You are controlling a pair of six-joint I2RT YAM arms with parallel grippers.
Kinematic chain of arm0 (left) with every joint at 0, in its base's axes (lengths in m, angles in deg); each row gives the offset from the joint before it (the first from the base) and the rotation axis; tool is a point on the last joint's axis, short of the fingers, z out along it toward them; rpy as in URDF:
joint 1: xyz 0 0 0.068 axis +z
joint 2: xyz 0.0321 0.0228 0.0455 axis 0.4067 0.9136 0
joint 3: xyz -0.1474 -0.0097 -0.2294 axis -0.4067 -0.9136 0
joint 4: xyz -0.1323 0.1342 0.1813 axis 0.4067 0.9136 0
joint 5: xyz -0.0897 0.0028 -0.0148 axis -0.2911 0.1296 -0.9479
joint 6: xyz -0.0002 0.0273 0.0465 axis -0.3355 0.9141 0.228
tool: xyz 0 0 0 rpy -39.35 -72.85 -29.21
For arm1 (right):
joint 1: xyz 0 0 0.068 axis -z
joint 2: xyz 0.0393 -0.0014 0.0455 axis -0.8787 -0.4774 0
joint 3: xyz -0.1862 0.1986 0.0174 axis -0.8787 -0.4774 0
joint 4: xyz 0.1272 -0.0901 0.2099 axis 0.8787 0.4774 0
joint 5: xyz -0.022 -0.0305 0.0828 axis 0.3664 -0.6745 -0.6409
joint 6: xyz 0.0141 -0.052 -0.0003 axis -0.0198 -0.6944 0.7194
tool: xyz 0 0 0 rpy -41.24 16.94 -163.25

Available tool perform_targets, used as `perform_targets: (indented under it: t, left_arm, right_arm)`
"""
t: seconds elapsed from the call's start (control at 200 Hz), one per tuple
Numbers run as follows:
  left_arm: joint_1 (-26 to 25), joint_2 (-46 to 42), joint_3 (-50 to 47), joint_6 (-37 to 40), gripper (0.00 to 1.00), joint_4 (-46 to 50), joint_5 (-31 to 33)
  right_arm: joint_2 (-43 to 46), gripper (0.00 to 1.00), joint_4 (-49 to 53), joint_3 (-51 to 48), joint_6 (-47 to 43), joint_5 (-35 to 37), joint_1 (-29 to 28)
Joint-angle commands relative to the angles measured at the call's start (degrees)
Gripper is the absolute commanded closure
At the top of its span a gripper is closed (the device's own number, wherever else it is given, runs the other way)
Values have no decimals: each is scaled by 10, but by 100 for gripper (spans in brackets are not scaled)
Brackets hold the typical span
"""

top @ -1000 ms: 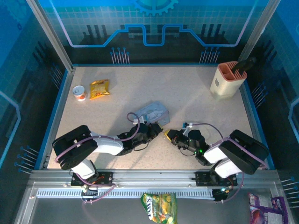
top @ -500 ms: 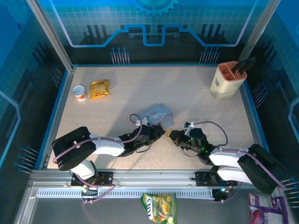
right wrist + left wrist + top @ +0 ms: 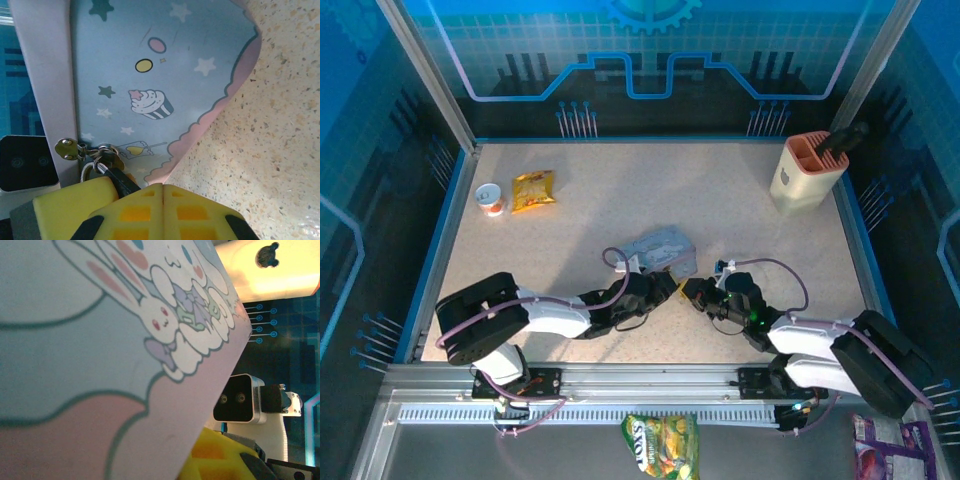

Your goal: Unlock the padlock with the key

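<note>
The tin [image 3: 150,60] is pastel blue with a pink scalloped border, stars, a cupcake and white bunnies. The table [image 3: 280,150] is speckled beige, and the right end effector [image 3: 162,197] pads are bright yellow.

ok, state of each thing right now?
tin, lid looks shut
padlock, hanging at the tin's clasp; locked or not, cannot tell
right gripper, fingers shut together
left gripper, closed on the tin
cup, upright
holder, upright, dark tool in it
</note>
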Motion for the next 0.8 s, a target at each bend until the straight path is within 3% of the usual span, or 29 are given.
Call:
perform_targets:
  t: [0.0,0.3,0.795]
  left_arm:
    - [-21,-30,-1,-9,100,-77,-60]
    - [23,-33,-33,-10,100,-76,-48]
    - [61,-26,-61,-30,100,-135,-54]
  right_arm:
    - [39,93,-26,30,-11,-43,4]
    - [96,63,82,23,-48,-77,41]
    - [147,57,109,-6,-46,-95,67]
